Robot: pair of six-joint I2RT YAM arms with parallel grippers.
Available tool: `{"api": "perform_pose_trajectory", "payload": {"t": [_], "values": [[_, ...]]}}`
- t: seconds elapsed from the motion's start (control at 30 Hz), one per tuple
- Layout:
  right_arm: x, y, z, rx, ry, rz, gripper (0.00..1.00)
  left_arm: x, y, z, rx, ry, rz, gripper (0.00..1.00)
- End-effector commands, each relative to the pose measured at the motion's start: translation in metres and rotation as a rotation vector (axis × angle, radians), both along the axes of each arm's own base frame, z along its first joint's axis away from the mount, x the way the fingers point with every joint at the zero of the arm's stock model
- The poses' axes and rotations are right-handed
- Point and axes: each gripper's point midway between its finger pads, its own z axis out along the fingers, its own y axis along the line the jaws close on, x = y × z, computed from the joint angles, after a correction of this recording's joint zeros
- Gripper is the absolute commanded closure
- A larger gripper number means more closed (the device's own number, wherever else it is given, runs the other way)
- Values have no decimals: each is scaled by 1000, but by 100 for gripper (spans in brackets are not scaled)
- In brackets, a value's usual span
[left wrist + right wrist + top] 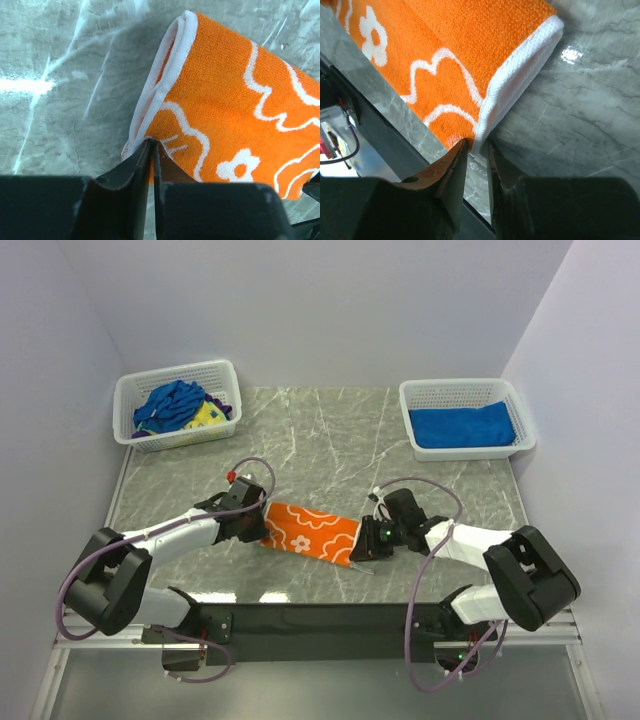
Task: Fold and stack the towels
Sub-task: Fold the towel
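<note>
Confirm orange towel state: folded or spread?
Folded: the orange towel lies as a narrow strip; its ends show doubled layers in both wrist views.

Soft cloth on polished stone, hard plastic round it.

The orange towel (310,533) is nubbly, matt terry cloth with a tighter-woven white hem. The counter (330,440) looks like grey veined marble, smooth and glossy enough to catch glare. The left basket (125,400) and right basket (465,387) are white plastic mesh with a faint sheen. The blue towel (462,426) is fuzzy, matt cloth. The left claw (152,150) and right claw (476,150) look like hard, matt black plastic.
</note>
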Motion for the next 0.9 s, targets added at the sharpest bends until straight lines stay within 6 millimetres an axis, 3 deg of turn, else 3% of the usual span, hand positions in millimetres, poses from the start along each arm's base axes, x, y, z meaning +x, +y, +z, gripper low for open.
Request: {"api": "perform_pose_trajectory", "payload": {"t": [0.0,0.17,0.27,0.37,0.6,0.67,0.77,0.87], "values": [[13,-1,16,13,-95,-7,72,-2,20,-9,96,20,16,86],[49,6,67,60,-270,-68,72,-1,23,-4,102,6,21,85],[66,7,77,65,-305,-106,72,-1,24,-4,106,2,23,84],[81,9,66,61,-289,-136,72,0,24,-3,105,1,25,83],[81,-1,9,18,-143,-188,75,6,25,7,119,-25,25,78],[80,-7,2,22,-118,-206,75,9,25,14,120,-39,26,72],[82,-13,10,7,-142,-215,76,17,21,31,117,-85,14,60],[88,-23,34,-33,-224,-238,75,23,16,56,154,-146,-7,46]]}}
